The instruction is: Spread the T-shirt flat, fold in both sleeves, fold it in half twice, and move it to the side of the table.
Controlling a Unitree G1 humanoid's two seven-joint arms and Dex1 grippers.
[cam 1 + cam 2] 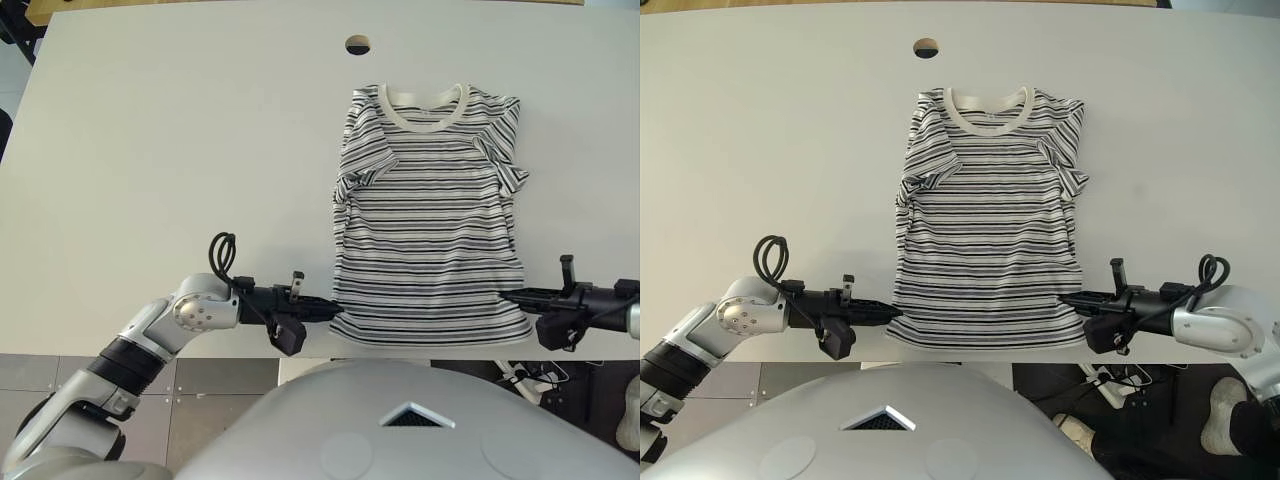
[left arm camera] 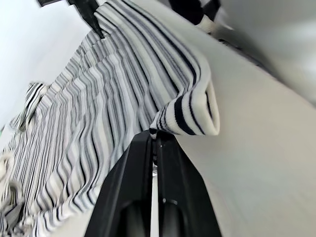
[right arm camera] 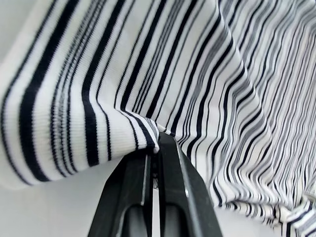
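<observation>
Between left claw (image 1: 335,310), right claw (image 1: 505,295), T-shirt (image 1: 430,220) hem pinched

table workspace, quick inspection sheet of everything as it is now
surface: white table top, round dark hole near its far edge
job's things: black-and-white striped fabric T-shirt lying flat, collar away from the robot, both sleeves folded in, hem at the near edge
clutter: nothing seen
end effectors: left end effector and right end effector each shut on a hem corner
cables: black cable loop on the left arm, second cable loop on the right
surroundings: grey floor tiles below the near edge
</observation>
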